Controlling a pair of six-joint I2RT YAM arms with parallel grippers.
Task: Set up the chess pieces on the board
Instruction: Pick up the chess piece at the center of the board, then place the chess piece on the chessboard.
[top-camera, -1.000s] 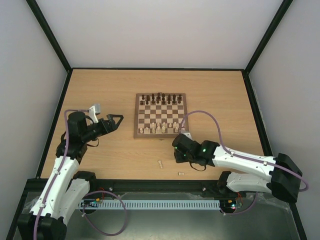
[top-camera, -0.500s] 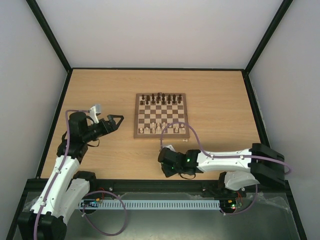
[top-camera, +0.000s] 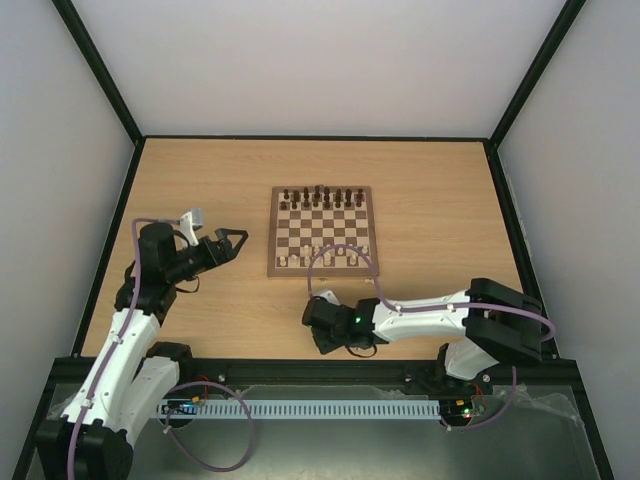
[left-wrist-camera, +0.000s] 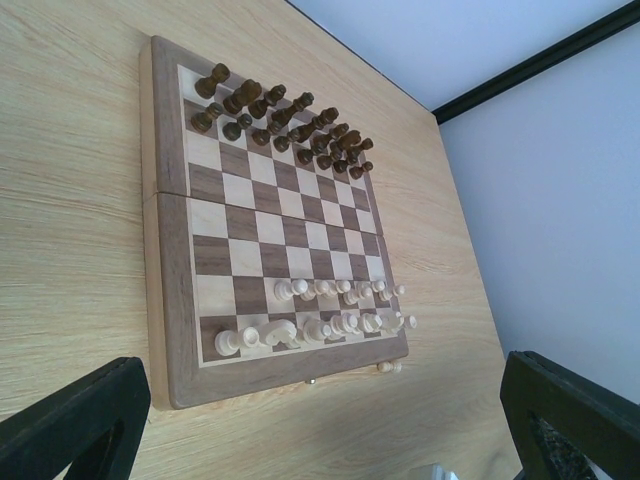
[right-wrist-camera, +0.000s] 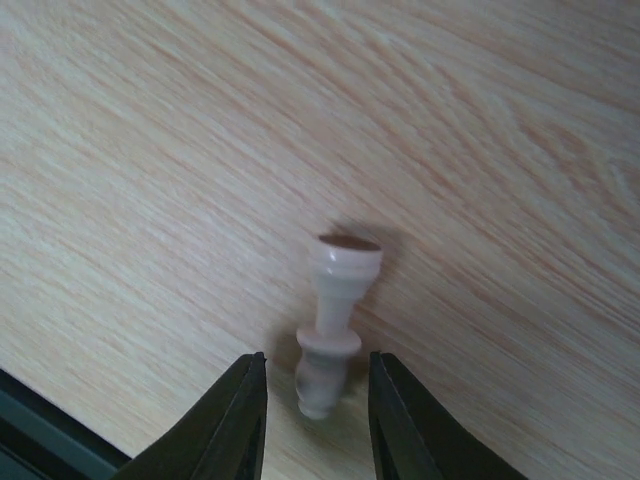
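Note:
A pale chess piece (right-wrist-camera: 338, 318) lies on its side on the table, its head end between the fingers of my right gripper (right-wrist-camera: 318, 420). The jaws stand open, with a narrow gap on each side of it. From above, my right gripper (top-camera: 322, 335) sits low on the table in front of the board (top-camera: 322, 271) and hides that piece. Two rows of pale chess pieces (left-wrist-camera: 320, 322) stand on the board's near side, with one more pale piece (left-wrist-camera: 387, 367) on the table by its corner. My left gripper (top-camera: 238, 238) hovers open and empty, left of the board (left-wrist-camera: 165, 300).
Dark brown pieces (top-camera: 322, 196) fill the board's far rows and appear in the left wrist view as dark pieces (left-wrist-camera: 280, 110). A purple cable (top-camera: 345, 250) from the right arm loops over the board's near edge. Black frame rails edge the table.
My right arm has swung left and toward the near edge, from beside the board's corner down over the loose piece. Its jaws have narrowed a little. The left arm has not moved.

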